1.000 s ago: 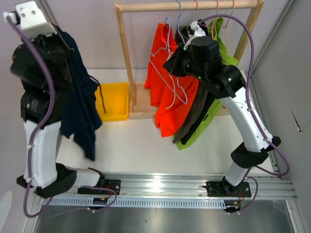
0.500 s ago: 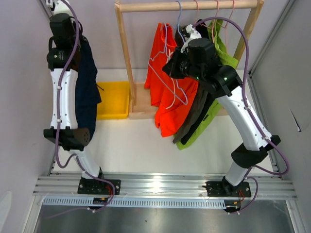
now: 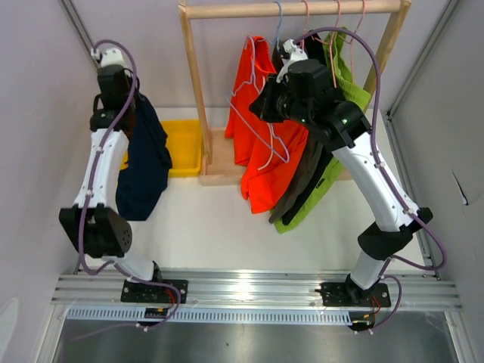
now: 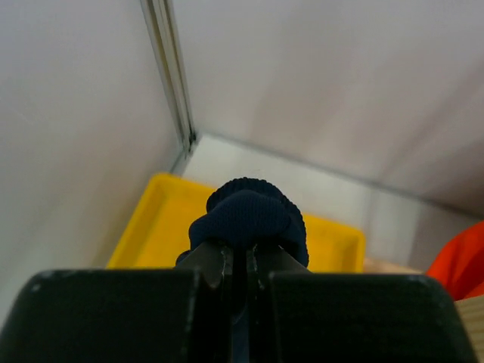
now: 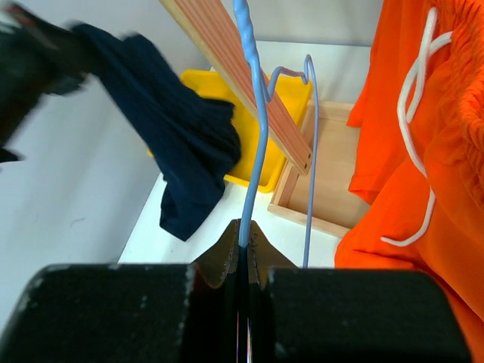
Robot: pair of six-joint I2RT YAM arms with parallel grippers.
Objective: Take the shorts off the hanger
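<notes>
Navy blue shorts (image 3: pixel 144 162) dangle from my left gripper (image 3: pixel 123 113) at the back left, partly over the yellow bin (image 3: pixel 184 147). The left wrist view shows that gripper (image 4: pixel 246 253) shut on a navy fold (image 4: pixel 249 215). My right gripper (image 3: pixel 262 102) is up at the rack, shut on the wire of a bare light-blue hanger (image 5: pixel 253 136), as the right wrist view of the gripper (image 5: pixel 243 243) shows. Orange shorts (image 3: pixel 246 83) with a white drawstring (image 5: pixel 412 113), olive-grey shorts (image 3: pixel 301 178) and lime green shorts (image 3: pixel 325 189) hang on the wooden rail (image 3: pixel 242 9).
The wooden rack has a left post (image 3: pixel 193 83) and a base board (image 3: pixel 219 170) beside the yellow bin. Grey walls close in on the left and right. The right arm (image 3: pixel 378 174) reaches across in front of the hanging clothes.
My left arm has come down at the back left, carrying the navy shorts lower toward the yellow bin. The right gripper has barely shifted on the hanger.
</notes>
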